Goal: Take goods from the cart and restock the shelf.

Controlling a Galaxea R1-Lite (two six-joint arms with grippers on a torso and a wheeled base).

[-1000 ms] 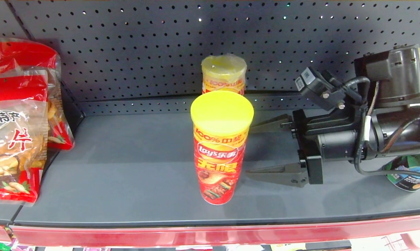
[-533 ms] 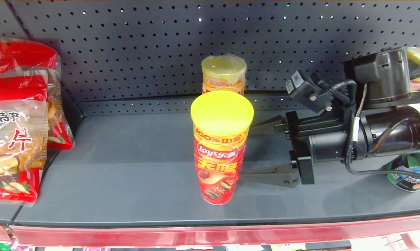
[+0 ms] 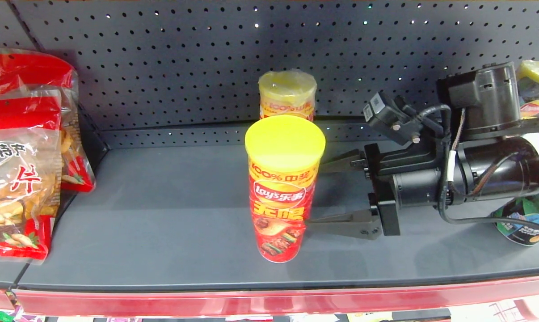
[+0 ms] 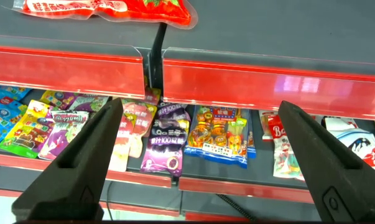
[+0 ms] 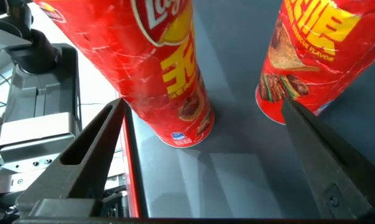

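Over the last second the right gripper (image 3: 314, 194) has been brought along the shelf (image 3: 162, 214) toward the front chip can (image 3: 282, 188). Its jaws have been kept wide apart and nothing is gripped. The can is stood upright just ahead of the fingertips, and in the head view its side overlaps the tip of the nearer finger. Whether contact is made cannot be told. A second can (image 3: 287, 94) is stood beyond the far finger. A fresh grasp or a straightening nudge is judged to be in preparation, so this item is not yet finished with. The left gripper (image 4: 201, 104) is held fully spread and empty.
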